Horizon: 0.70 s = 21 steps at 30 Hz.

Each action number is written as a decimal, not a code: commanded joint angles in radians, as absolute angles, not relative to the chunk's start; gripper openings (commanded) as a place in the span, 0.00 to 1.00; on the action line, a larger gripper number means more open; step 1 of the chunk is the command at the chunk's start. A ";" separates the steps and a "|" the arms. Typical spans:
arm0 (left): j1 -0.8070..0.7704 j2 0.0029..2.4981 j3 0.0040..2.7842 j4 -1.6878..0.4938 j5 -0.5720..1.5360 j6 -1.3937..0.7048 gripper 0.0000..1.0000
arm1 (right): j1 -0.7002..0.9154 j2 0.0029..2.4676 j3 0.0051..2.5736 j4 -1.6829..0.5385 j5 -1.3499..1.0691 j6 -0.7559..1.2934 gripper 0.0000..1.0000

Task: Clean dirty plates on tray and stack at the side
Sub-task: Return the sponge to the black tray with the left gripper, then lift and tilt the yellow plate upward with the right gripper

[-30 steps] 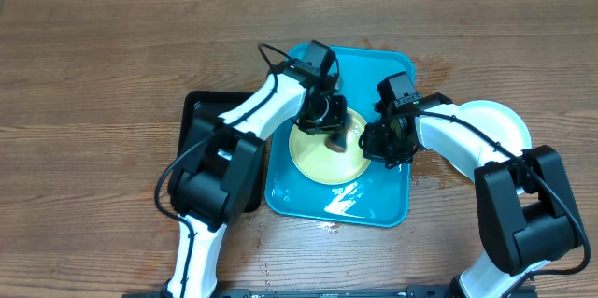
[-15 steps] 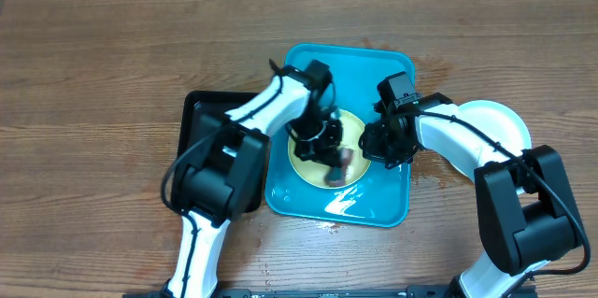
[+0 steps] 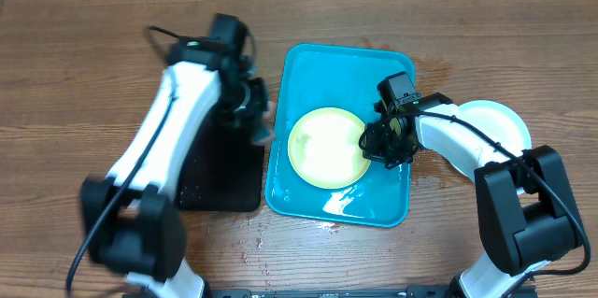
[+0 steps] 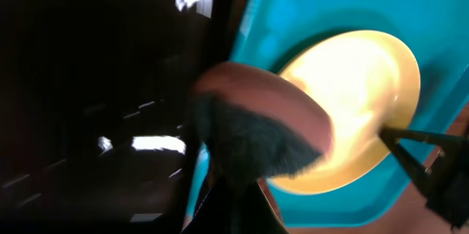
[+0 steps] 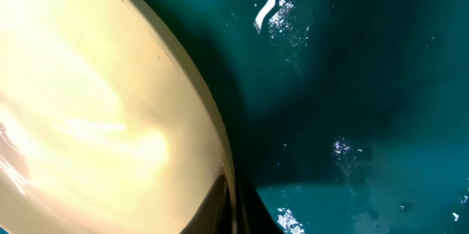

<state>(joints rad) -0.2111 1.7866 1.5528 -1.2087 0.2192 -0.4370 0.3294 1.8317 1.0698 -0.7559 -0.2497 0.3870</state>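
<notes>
The left arm (image 3: 173,130) swung up and to the left, motion-blurred, with the left gripper (image 3: 254,109) clamped on a brush (image 4: 256,128). The right arm (image 3: 462,139) bent inward, with the right gripper (image 3: 381,141) low, pinching the rim of a plate (image 3: 322,149).

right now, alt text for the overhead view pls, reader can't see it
A yellow-green plate lies in a turquoise tray on a wooden table, the right pincer pinching its right rim. The left pincer holds a scrubber above the black tray; a second plate sits outside the tray.
</notes>
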 commanded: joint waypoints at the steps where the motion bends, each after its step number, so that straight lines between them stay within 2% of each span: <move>1: -0.160 1.725 1.552 -1.256 0.000 -0.404 0.04 | 0.330 1.847 1.060 -0.764 -0.180 0.370 0.04; 5: -0.111 1.730 1.489 -1.257 -0.114 -0.413 0.04 | 0.330 1.847 1.060 -0.764 -0.180 0.370 0.04; 10: -0.071 1.733 1.287 -1.081 -0.125 -0.434 0.06 | 0.330 1.847 1.060 -0.738 -0.165 0.356 0.04; 11: -0.067 1.732 1.258 -1.056 -0.103 -0.434 0.16 | 0.330 1.847 1.061 -0.737 -0.156 0.354 0.04; 12: -0.065 1.732 1.243 -1.048 -0.084 -0.434 0.22 | 0.330 1.846 1.063 -0.738 -0.153 0.350 0.04; 17: -0.064 1.717 1.260 -1.085 0.008 -0.402 0.37 | 0.350 1.791 1.131 -0.821 -0.021 0.347 0.04; 21: -0.059 1.651 1.311 -1.130 0.080 -0.387 0.44 | 0.434 1.701 1.228 -0.886 0.129 0.319 0.04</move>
<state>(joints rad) -0.0692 1.7229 1.2545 -1.1160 0.0017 -0.4141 0.3771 1.7935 1.1458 -0.8764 -0.0547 0.3561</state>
